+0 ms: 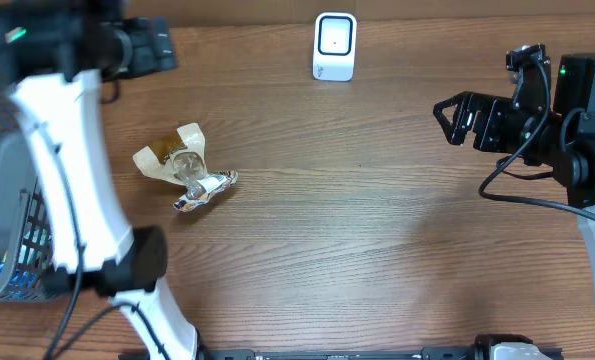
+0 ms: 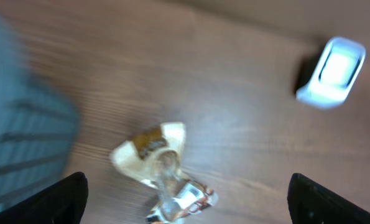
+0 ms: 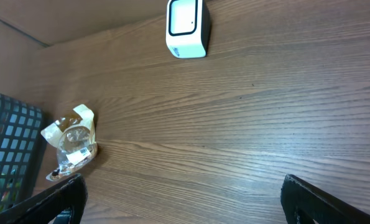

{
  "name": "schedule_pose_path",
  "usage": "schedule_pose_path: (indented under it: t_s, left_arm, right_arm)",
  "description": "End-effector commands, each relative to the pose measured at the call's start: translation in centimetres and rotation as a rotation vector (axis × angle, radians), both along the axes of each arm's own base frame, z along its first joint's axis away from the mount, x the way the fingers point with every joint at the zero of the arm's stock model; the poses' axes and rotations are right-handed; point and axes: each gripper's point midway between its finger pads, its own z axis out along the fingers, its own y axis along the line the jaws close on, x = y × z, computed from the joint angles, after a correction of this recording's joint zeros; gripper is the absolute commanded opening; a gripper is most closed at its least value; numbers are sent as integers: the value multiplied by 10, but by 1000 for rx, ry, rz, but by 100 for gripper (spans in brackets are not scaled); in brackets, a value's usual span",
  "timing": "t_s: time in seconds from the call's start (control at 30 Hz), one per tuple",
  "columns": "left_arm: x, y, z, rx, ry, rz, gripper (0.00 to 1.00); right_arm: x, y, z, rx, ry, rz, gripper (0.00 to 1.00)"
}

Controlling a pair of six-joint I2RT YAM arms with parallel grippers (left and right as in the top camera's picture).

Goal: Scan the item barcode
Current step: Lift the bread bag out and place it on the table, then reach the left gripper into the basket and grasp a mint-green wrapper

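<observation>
Only the overhead shows both arms: left gripper [image 1: 162, 45] at the far-left corner, right gripper [image 1: 452, 118] by the right edge, both with jaws spread wide and holding nothing; the left wrist view is blurred. The crumpled clear-and-tan plastic packet [image 1: 185, 168] lies loose on the brown wood-grain table [image 1: 377, 230]. It sits near the dark mesh basket [image 1: 2, 200], well apart from the white box-shaped scanner [image 1: 334, 45].

Brown wood-grain table [image 1: 377, 250] under soft, even light.

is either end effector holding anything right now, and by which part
Nothing is held. The left end effector and right end effector are open; the wrapped item lies on the table.
</observation>
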Motion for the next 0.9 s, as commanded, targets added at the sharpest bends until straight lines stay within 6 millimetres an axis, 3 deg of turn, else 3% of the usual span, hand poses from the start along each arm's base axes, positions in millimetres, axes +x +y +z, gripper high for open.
schedule_pose_path:
  t_s: [0.0, 0.1, 0.2, 0.3, 0.43, 0.53, 0.67, 0.87]
  left_arm:
    - [-52, 41, 56, 4, -150, 175, 95]
    - [-96, 87, 73, 9, -195, 370, 97]
    - [-143, 137, 68, 3, -177, 594, 100]
    - [-175, 179, 45, -17, -96, 763, 100]
    - [-208, 222, -13, -116, 76, 945, 100]
    - [-215, 246, -59, -189, 175, 1003, 100]
    - [-204, 271, -109, -274, 204, 1011, 100]
    - [-193, 276, -177, -331, 336, 975, 100]
  right_arm:
    - [-1, 2, 12, 5, -32, 8, 100]
    - [-1, 2, 12, 5, -30, 8, 100]
    - [-2, 2, 11, 5, -25, 8, 100]
    - [-4, 2, 9, 5, -12, 8, 100]
    - [-6, 2, 7, 5, 1, 8, 100]
    - [-7, 2, 7, 5, 4, 8, 100]
    - [-7, 2, 7, 5, 3, 8, 100]
    - [-7, 2, 7, 5, 4, 8, 100]
